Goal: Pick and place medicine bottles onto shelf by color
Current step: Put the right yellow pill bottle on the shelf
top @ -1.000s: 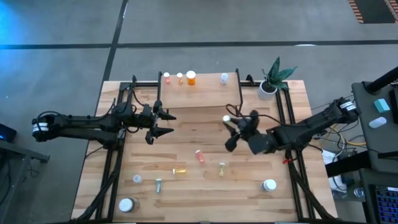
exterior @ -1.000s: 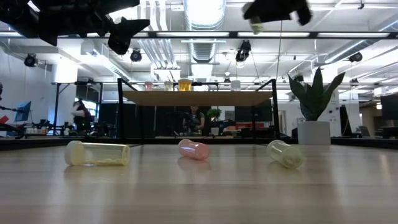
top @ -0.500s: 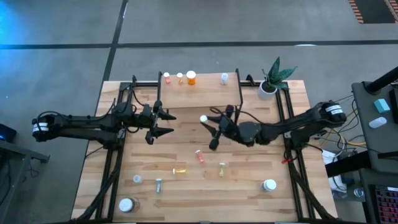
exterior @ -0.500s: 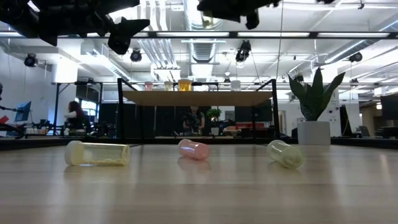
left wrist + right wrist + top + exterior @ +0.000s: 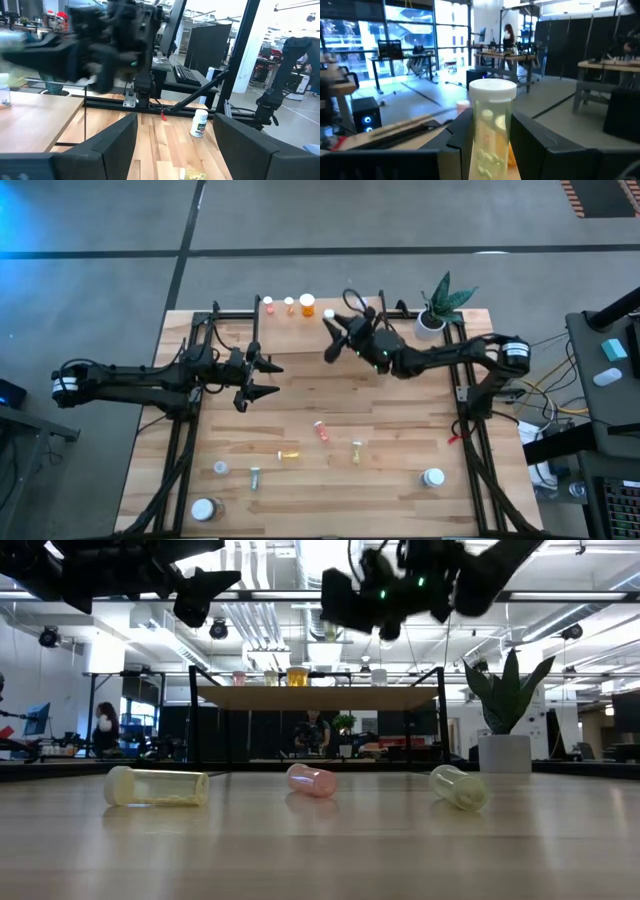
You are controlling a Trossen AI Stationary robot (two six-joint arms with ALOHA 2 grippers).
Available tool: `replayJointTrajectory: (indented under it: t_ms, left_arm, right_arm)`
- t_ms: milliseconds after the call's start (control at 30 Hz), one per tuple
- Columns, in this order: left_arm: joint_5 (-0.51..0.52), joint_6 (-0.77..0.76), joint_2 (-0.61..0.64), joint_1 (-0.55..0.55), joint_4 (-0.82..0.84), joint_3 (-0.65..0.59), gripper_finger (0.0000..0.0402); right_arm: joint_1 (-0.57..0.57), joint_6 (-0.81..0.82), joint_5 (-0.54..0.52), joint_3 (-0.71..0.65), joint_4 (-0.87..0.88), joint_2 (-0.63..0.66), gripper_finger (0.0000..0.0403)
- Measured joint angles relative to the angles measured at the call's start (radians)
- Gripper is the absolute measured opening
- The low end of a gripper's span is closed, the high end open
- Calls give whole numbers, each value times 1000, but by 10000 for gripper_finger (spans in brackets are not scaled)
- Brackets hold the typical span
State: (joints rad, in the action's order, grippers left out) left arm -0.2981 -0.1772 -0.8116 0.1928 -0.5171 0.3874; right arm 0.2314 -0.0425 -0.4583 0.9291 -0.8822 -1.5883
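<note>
— Where's the bottle?
— My right gripper [image 5: 331,338] has its jaws clamped on a white-capped clear bottle [image 5: 491,131], above the shelf [image 5: 350,338].
— Left?
— My left gripper [image 5: 268,378] hovers mid-worktop, jaws apart.

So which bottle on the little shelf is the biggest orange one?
The orange bottle, third from the left end of the shelf: it is wider than the two small white-capped vials beside it.

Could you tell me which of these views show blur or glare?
Left wrist view: the right arm is smeared by motion blur. Low view: ceiling lights glare white. Right wrist view: the held bottle is fairly sharp, the room behind soft. High view: evenly lit, with a blue glow at the corner.
</note>
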Motion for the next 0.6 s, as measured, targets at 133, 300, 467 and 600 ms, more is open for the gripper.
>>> replayJointTrajectory:
  t_ms: [133,300,467,600]
  left_arm:
    - [0,0,0,0,-6,0,244]
    - [0,2,0,0,-28,0,244]
    - [0,18,0,0,-30,0,244]
    - [0,33,0,0,-32,0,244]
  right_arm:
    - [74,18,65,15,-29,-63,102]
    - [133,17,74,67,-39,-137,102]
    - [172,17,98,120,-38,-200,102]
    - [191,30,101,138,-36,-234,102]
